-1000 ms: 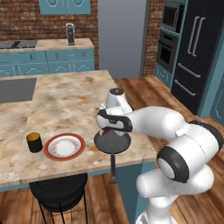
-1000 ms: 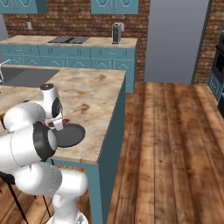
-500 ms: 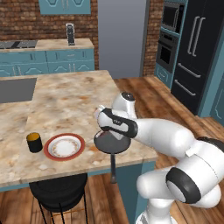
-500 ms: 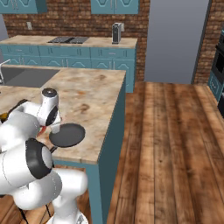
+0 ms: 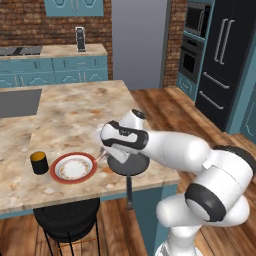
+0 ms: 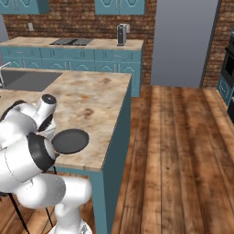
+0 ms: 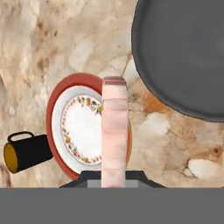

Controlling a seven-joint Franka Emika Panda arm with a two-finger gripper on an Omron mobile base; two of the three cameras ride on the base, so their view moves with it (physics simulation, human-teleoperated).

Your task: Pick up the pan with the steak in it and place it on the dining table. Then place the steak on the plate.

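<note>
My gripper (image 5: 102, 152) is clamped shut on the steak (image 7: 114, 131), which stands edge-on between my jaws and reaches out over the plate's near side in the hand view. In the left base view the gripper hangs low over the dining tabletop (image 5: 70, 112), between the plate and the pan.

The tabletop is speckled beige-and-brown stone on a teal base. On it the pan (image 5: 128, 164) sits at the near edge, dark and round, its long thin handle (image 5: 129, 189) sticking out past the edge and down toward the floor. In the right base view the pan (image 6: 70, 140) lies just beside my arm near the tabletop's front corner.

The plate (image 5: 73, 167), red-rimmed with a cream centre, lies just left of the pan, close but apart.

A small black cup (image 5: 39, 162) with a yellow inside stands just beyond the plate, on the far side from the pan.
</note>
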